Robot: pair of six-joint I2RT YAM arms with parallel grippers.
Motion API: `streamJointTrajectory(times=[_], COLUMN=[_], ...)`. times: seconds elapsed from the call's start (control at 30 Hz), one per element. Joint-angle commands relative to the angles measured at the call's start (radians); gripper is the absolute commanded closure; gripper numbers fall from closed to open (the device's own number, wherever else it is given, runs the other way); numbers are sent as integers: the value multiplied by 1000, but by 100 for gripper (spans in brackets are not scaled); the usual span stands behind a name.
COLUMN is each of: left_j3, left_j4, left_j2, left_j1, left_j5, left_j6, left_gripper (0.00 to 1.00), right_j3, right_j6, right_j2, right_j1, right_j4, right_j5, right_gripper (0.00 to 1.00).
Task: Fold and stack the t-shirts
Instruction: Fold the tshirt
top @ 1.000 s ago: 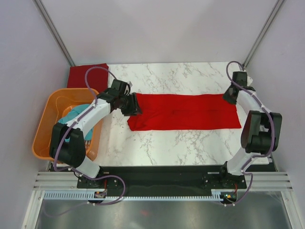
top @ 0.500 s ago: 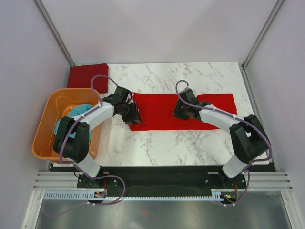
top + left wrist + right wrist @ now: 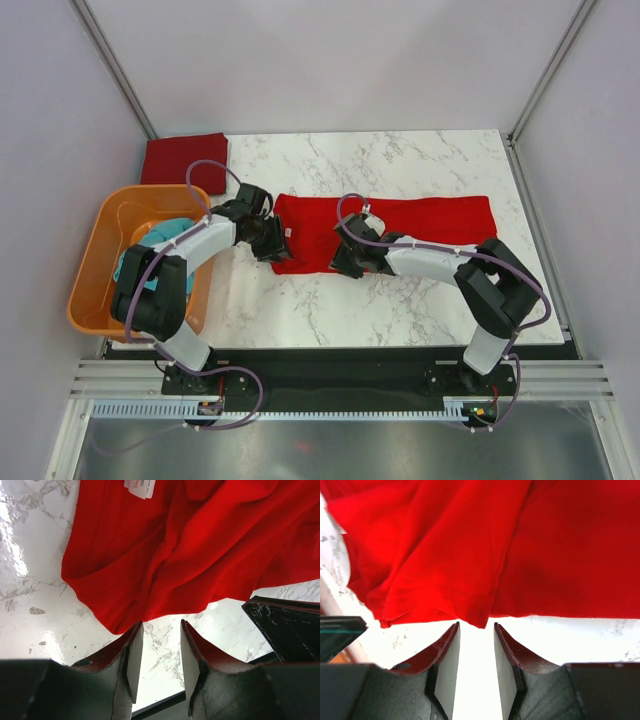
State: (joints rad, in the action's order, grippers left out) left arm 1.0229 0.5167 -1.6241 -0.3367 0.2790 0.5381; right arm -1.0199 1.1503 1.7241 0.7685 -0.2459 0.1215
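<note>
Your right gripper (image 3: 345,262) has swung in from 3 o'clock to the near hem of the red shirt (image 3: 420,225); your left gripper (image 3: 277,241) sits at its 9 o'clock corner. Both are parted and empty. The shirt lies spread mid-table, ready for a fold.

Lab test cell, plain walls (image 3: 330,60), aluminium frame (image 3: 113,68), marble-print table (image 3: 400,160)

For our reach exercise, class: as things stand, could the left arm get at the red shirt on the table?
Probably yes. The left fingers stand open at the near edge of the red shirt, only bare table between; the right fingers sit farther along.
</note>
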Motion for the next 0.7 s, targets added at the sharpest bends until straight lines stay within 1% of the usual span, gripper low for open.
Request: streamJointTrajectory(times=[0.0, 0.27, 0.37, 0.4, 0.43, 0.47, 0.57, 0.67], left_j3=[-12, -12, -14, -14, -15, -18, -20, -26], left_j4=[-29, -30, -32, -32, -30, -30, -32, -32], left_j2=[41, 49, 50, 52, 56, 58, 64, 73], left_j1=[4, 4, 4, 4, 4, 4, 4, 4], left_j5=[-6, -8, -11, -14, -15, -20, -24, -20], left_j6=[20, 23, 22, 22, 22, 22, 22, 22], left_gripper=[57, 57, 57, 57, 57, 57, 57, 57], right_j3=[-17, -17, -29, -29, -29, -29, -22, -6], right_j6=[84, 111, 101, 98, 98, 97, 92, 83], right_j2=[29, 41, 51, 52, 51, 49, 31, -7], right_j1=[14, 18, 18, 18, 18, 18, 18, 18], right_j4=[13, 8, 8, 8, 8, 7, 8, 7], right_j5=[52, 96, 104, 106, 107, 104, 102, 112], right_gripper=[59, 61, 69, 76, 80, 89, 100, 100])
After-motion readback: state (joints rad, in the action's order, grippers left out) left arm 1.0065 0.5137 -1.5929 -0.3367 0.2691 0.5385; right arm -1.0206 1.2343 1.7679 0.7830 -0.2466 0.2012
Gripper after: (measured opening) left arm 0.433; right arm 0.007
